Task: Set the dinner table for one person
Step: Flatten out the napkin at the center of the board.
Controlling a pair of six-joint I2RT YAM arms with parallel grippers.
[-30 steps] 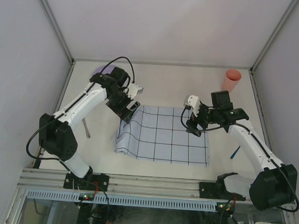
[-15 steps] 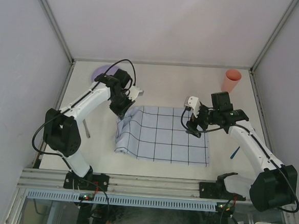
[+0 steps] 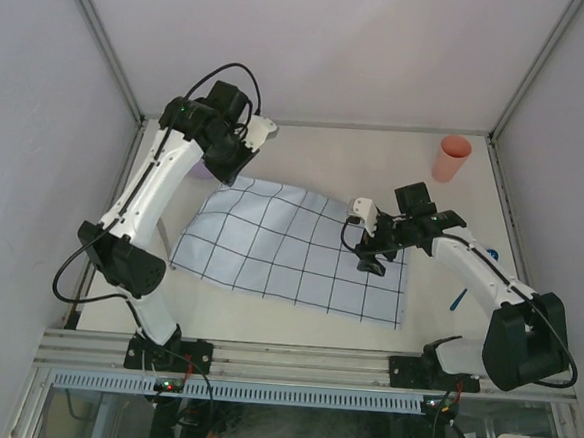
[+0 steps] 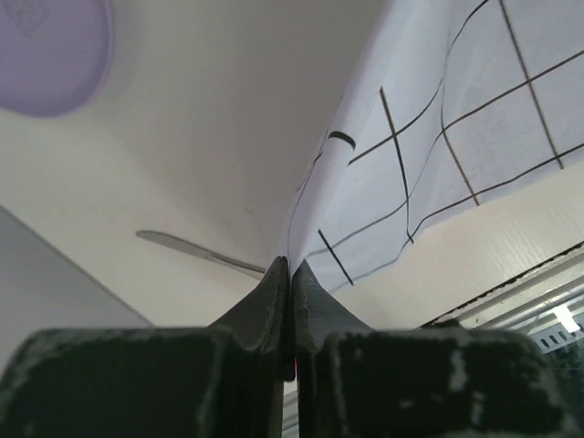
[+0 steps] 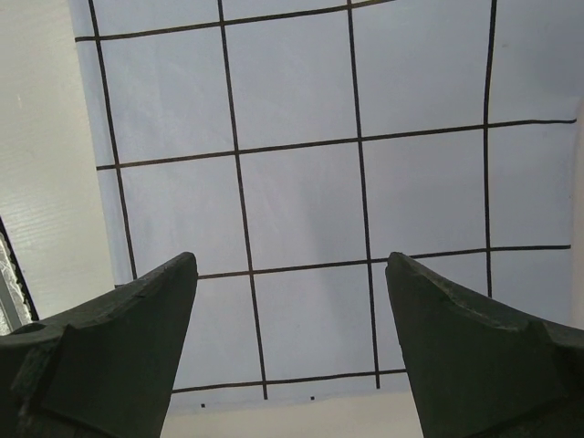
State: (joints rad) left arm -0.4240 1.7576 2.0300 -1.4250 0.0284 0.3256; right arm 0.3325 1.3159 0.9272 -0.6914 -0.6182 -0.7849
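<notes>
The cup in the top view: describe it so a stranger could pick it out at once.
Take the off-white table and go to its far right corner. The cup stands upright there, clear of the grid-patterned cloth. It alone is salmon pink: the cloth is pale blue and the plate lilac.
</notes>
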